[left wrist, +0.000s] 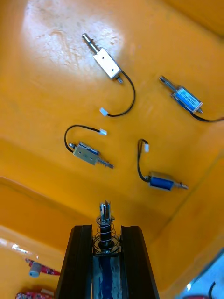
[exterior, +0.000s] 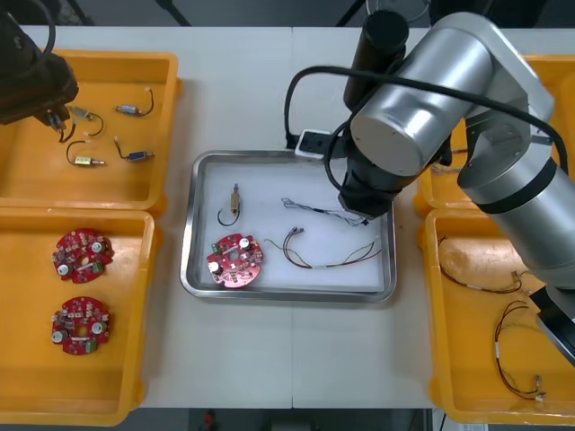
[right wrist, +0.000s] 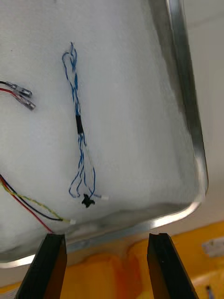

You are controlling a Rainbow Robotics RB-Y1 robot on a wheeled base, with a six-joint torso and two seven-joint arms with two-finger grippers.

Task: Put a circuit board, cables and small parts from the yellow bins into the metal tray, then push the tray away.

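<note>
Where the front view's lower left corner lies, the near left bin (exterior: 135, 395) holds two loose circuit boards (exterior: 84, 252), one behind the other. At lower right, the near right bin (exterior: 434, 296) holds spare red and yellow cables (exterior: 517, 359), lying free.

Centre of frame: metal tray (exterior: 199, 269), white inside. Contents noted:
- tray circuit board (exterior: 235, 261), at the tray's lower left, flat on the floor;
- red and yellow cable (exterior: 332, 256), just right of that board;
- small metal part (exterior: 234, 202) with a black lead, above the board and apart from it;
- blue and white cable (right wrist: 77, 117), toward the tray's upper right, apart from the rest.

My right gripper (right wrist: 106, 235) hangs over the tray's right side, just right of the frame's centre. Its fingers are spread wide with nothing between them. In my right wrist view the tips sit over the tray's rim near a corner, and the blue and white cable lies on the white floor beyond them, touching neither.

My left gripper (left wrist: 106, 229) is in the upper left of the frame, over the far left bin (exterior: 162, 108). Its fingers are clenched on a held part (left wrist: 106, 219), metal with a spring, which stands up between them. Loose parts (left wrist: 107, 63) with black leads lie on the bin floor beyond, clear of my fingers.
</note>
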